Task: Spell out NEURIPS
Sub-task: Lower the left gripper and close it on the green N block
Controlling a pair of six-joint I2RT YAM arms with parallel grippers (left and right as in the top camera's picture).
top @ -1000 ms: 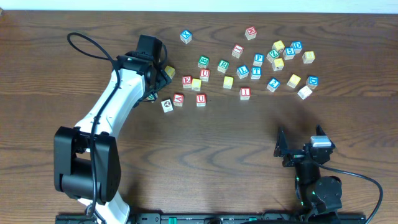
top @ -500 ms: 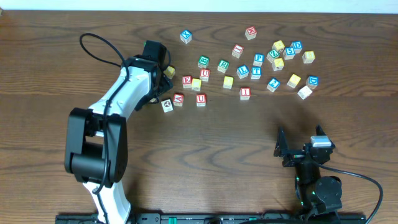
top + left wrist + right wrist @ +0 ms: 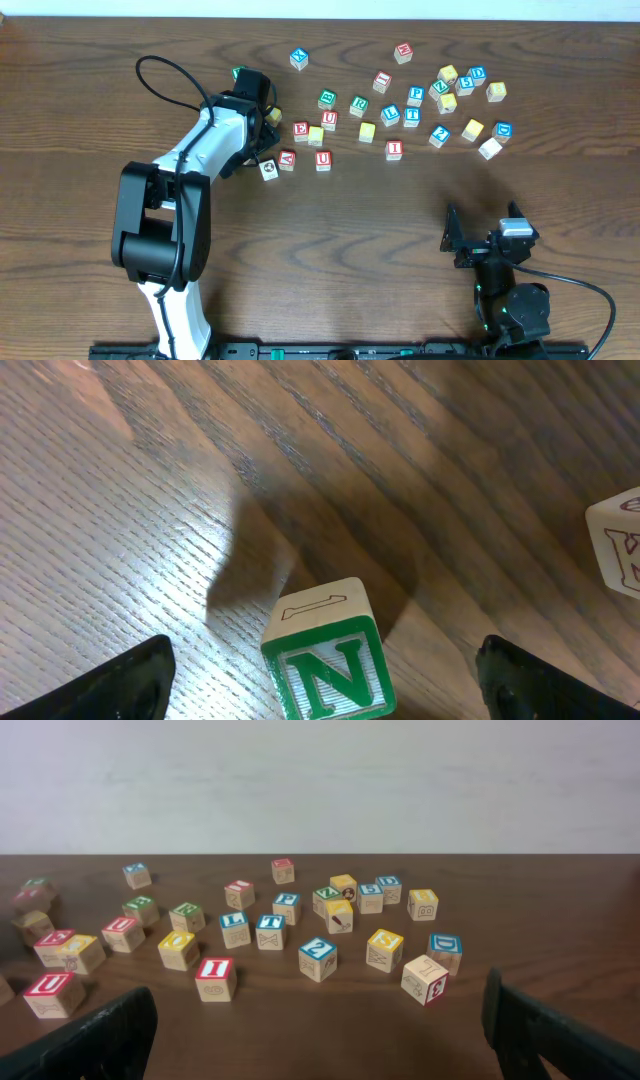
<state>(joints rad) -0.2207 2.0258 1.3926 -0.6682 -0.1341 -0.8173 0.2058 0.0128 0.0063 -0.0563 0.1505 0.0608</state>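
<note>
Two grippers, both spread wide. Nearest us, the right gripper (image 3: 322, 1035) hangs empty over the table (image 3: 350, 230). Beyond it, toward eleven o'clock, sits the red I cube (image 3: 214, 970), and toward ten the red U cube (image 3: 50, 988). Farthest, at ten o'clock from the U, the left gripper (image 3: 325, 665) straddles the green N cube (image 3: 340, 675), which stands apart from both fingers.

Even, bright overhead light. In the left wrist view glare whitens the table (image 3: 120, 570) at nine o'clock; the N cube (image 3: 325, 655) throws soft shadow toward ten o'clock.
</note>
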